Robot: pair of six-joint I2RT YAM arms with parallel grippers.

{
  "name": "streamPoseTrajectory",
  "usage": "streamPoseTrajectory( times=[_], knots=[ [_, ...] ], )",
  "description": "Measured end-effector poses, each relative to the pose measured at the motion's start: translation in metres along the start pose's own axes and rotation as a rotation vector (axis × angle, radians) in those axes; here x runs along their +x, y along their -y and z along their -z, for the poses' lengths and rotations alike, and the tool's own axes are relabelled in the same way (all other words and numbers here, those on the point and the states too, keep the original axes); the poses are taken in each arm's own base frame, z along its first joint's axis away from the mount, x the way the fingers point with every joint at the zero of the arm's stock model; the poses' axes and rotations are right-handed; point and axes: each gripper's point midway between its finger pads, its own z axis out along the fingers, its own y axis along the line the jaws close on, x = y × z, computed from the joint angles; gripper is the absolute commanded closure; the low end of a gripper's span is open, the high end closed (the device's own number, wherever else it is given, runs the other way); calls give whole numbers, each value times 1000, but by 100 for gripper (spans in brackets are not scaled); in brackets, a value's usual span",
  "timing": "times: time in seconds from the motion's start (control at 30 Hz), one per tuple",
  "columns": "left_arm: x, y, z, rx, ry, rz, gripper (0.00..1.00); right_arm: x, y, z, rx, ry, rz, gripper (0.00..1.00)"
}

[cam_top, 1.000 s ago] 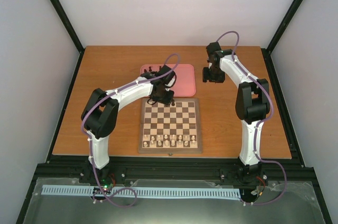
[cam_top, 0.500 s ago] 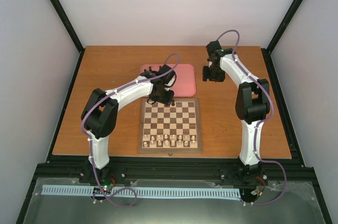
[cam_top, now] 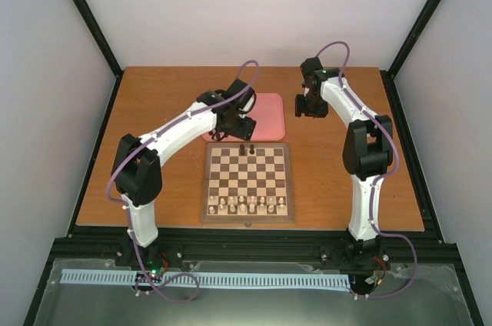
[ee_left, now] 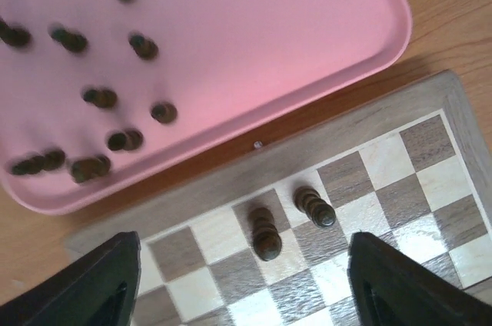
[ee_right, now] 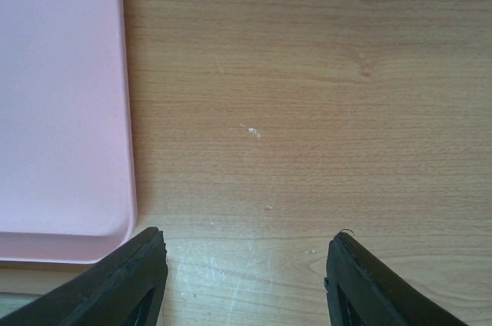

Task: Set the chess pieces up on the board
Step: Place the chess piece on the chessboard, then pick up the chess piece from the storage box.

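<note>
We are holding the left gripper [ee_left: 242, 284] above the far edge of the board [cam_top: 247, 176], its jaws standing wide apart with nothing between them. Two dark pieces [ee_left: 265, 235] are standing upright on neighbouring squares of the far row, near its middle and clear of the fingers. The other chess pieces [ee_left: 100, 98] are sitting scattered in the pink tray [ee_left: 269, 26] just beyond the board. They are blurring in the wrist view, so we cannot tell their kinds, or whether they are upright. The right gripper [ee_right: 246, 264] is hovering over bare worktop [ee_right: 307, 72] just beside the tray's right rim, likewise open and carrying nothing. Pale pieces [cam_top: 246, 203] are occupying the near rows.

We are judging the step in hand to be fetching the next dark piece. To do it well, we are favouring a lone piece [ee_left: 163, 113] near the tray's board-side rim over the clustered ones at the corner, which seem to be touching. We are advising a straight descent with the jaws astride it and a low grip on its body. The lift should be high enough to clear the rim. Over the board, we are recommending an approach from the open side of the row, away from the two standing pieces. The jaws should part only once the base is resting flat, centred on its square.
</note>
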Motion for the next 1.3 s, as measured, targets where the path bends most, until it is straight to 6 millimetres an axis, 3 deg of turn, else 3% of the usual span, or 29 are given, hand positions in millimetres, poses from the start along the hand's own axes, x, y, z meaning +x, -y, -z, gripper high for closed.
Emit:
streamPoseTrajectory(
  times=[0.1,0.2,0.37,0.53,0.7,0.93,1.13,1.3],
  knots=[
    [-19,-4,24,-15,56,-3,3,-5,-1,5,-4,16,0,42],
    [-44,-12,57,0,141,29,0,-10,-2,10,-7,30,0,42],
    [-65,-72,106,-29,263,162,0,-17,-4,20,-8,49,1,39],
    [-68,-123,125,-84,307,269,0,-33,-12,38,-16,99,12,31],
    [-55,-155,124,-119,292,345,0,-54,-41,57,-40,173,63,30],
    [-2,-192,95,-153,175,465,0,-36,-105,64,-91,180,188,30],
    [33,-191,67,-131,75,488,5,-24,-145,60,-138,179,248,30],
    [39,-186,35,-95,12,492,19,-25,-145,43,-134,159,235,30]
  ],
)
